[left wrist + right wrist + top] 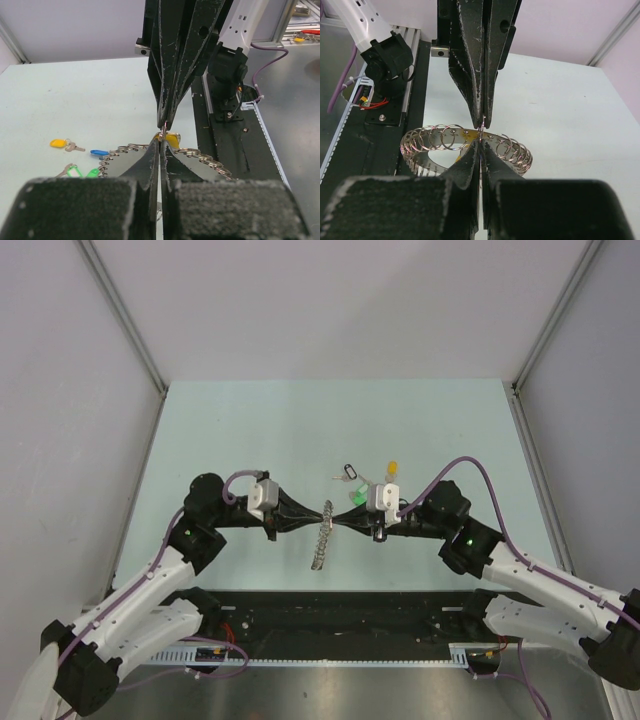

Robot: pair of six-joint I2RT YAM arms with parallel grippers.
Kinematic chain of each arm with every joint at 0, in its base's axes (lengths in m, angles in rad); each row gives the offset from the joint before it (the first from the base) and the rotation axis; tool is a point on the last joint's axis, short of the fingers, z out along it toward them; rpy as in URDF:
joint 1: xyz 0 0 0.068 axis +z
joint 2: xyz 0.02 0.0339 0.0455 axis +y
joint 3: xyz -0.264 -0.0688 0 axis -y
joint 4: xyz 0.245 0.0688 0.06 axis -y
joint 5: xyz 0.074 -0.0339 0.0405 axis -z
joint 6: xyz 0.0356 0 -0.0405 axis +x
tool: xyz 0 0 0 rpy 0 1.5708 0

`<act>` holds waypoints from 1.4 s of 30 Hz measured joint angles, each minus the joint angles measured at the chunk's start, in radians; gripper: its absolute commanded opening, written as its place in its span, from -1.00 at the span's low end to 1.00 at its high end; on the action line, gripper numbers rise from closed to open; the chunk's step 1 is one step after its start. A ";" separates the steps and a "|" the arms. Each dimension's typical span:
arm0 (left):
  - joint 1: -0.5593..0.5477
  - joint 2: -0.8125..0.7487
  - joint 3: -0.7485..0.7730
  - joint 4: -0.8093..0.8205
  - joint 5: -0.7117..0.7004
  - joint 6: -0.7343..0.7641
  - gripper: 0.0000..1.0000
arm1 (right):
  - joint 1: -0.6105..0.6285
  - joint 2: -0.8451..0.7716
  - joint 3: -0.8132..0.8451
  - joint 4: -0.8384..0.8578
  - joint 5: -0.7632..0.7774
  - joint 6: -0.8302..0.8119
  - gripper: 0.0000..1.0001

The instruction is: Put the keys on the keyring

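While my left fingers (160, 149) and right fingers (480, 149) meet tip to tip over the middle of the table (240, 430), I judge the step in hand to be threading a key onto the keyring (445, 137). Both pairs are pressed together, and each seems to nip the coiled rim at the same spot. The keyring hangs off the table between them, seen edge-on from above. A yellow tag (173, 139) shows right at that pinch point. I take it for a key head at the rim, though I cannot tell whether it is threaded on or only pushed against the coil. The loose keys (345, 476) lie on the table on the far side of the ring, none touched by my fingers: a yellow key (59, 143), a blue key (99, 152) and two green keys (93, 173), near one another. Next, I think, one pair must hold the rim firm while the other works the key's small loop along the coil. A slip there could drop the ring or spring the key off.
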 measured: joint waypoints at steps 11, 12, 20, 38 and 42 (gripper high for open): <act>0.000 0.001 0.000 0.019 0.011 -0.016 -0.99 | 0.011 0.003 0.000 0.017 0.000 0.011 -1.00; 0.000 0.000 0.000 0.019 0.006 -0.016 -1.00 | 0.013 0.003 0.000 0.017 0.003 0.010 -1.00; -0.010 -0.026 0.000 -0.043 -0.093 -0.021 -1.00 | 0.032 0.003 -0.002 0.008 0.064 -0.013 -1.00; -0.047 -0.073 -0.001 -0.098 -0.263 -0.205 -1.00 | 0.045 0.023 -0.002 0.010 0.095 -0.056 -1.00; -0.071 -0.085 -0.026 -0.040 -0.307 -0.260 -1.00 | 0.045 0.031 -0.002 0.014 0.093 -0.058 -1.00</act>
